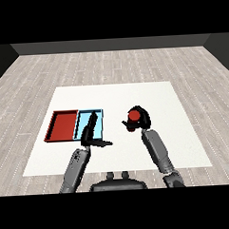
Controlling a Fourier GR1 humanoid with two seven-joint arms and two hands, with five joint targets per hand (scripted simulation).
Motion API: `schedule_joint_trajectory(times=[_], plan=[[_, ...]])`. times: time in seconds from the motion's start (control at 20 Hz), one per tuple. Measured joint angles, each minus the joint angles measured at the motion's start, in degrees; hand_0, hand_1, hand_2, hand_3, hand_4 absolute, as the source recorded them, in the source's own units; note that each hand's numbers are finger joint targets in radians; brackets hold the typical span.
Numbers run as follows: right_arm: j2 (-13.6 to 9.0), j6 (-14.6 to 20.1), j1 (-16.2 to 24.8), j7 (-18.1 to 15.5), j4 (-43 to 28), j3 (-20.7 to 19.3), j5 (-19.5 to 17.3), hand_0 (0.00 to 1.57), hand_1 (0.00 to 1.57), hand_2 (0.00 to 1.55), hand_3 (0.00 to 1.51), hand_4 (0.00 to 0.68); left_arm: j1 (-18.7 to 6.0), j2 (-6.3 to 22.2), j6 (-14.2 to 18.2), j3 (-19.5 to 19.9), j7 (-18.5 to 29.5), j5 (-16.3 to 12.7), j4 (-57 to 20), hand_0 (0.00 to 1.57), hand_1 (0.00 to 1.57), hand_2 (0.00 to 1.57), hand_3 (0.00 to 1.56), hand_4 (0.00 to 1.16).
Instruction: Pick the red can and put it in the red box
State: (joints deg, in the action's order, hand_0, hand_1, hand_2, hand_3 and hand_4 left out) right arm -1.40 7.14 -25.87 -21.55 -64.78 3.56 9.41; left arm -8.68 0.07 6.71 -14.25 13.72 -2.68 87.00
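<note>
Nearest to us, our two grey forearms rise from the lower corners onto the white table (180, 146). Starting at the far left, the red tray (63, 125) lies flat on the table, and the light blue tray (98, 122) sits just beside it on the right, their long sides touching. Our left hand (91, 134) comes next, held in front of the near edge of the light blue tray: its fingers (92, 120) are straight and point away from us across that tray, while the thumb (102, 143) sticks out to the right, so the hand is spread and holds nothing. Farther right, well apart from both trays, our right hand (141, 117) is curled round the red can (134, 115). We see the can's round red top facing us between the dark fingers, with the thumb wrapped across its near side. We cannot tell whether the can rests on the table or is lifted off it.
</note>
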Motion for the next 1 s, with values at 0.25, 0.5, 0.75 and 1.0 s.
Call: schedule_joint_trajectory(times=[0.25,0.5,0.75,1.0], plan=[[0.9,6.7,1.7,-0.1,-3.3,8.4,1.7,1.41,1.41,1.41,1.39,0.639,-0.6,0.0,2.4,-4.6,-0.7,-1.8,-0.3,0.00,0.00,0.00,0.00,0.00],[1.3,10.2,1.5,1.7,-7.3,12.9,2.3,1.38,1.38,1.41,1.40,0.619,-2.9,-0.1,5.5,-8.3,-3.3,-2.5,-0.2,0.00,0.00,0.00,0.00,0.00],[1.3,12.0,1.4,1.9,-8.7,16.4,3.4,1.41,1.41,1.43,1.41,0.618,-5.8,0.1,6.3,-8.4,-2.7,-2.8,-3.8,0.00,0.00,0.00,0.00,0.00],[1.4,13.6,1.4,2.5,-10.2,19.3,4.3,1.43,1.43,1.43,1.40,0.626,-8.9,0.0,7.7,-9.3,-1.5,-3.6,-8.8,0.00,0.00,0.00,0.00,0.00]])
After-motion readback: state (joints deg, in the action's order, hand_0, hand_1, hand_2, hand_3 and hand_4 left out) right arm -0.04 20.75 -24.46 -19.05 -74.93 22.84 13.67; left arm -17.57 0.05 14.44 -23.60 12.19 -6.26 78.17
